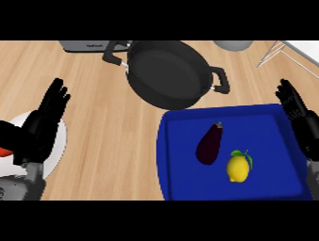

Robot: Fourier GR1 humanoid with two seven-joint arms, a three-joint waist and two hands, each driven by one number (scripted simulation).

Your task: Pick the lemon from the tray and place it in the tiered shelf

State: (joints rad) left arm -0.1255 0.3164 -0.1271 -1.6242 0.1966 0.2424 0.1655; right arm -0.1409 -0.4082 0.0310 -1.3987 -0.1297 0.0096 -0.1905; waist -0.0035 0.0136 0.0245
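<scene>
A yellow lemon [238, 168] with a green leaf lies on the blue tray [182, 183], toward its front right. My right hand [306, 126] stands open at the tray's right edge, fingers up, a short way right of the lemon and not touching it. My left hand [38, 123] is open at the far left, fingers up, over a white plate [59, 141]. The tiered shelf shows only as a white wire frame [297, 52] at the back right corner.
A dark purple eggplant [210, 144] lies on the tray just left of the lemon. A black two-handled pan [167, 74] sits behind the tray. A red item [1, 148] rests on the white plate. A grey appliance [87, 45] and a grey round object [233, 44] stand at the back.
</scene>
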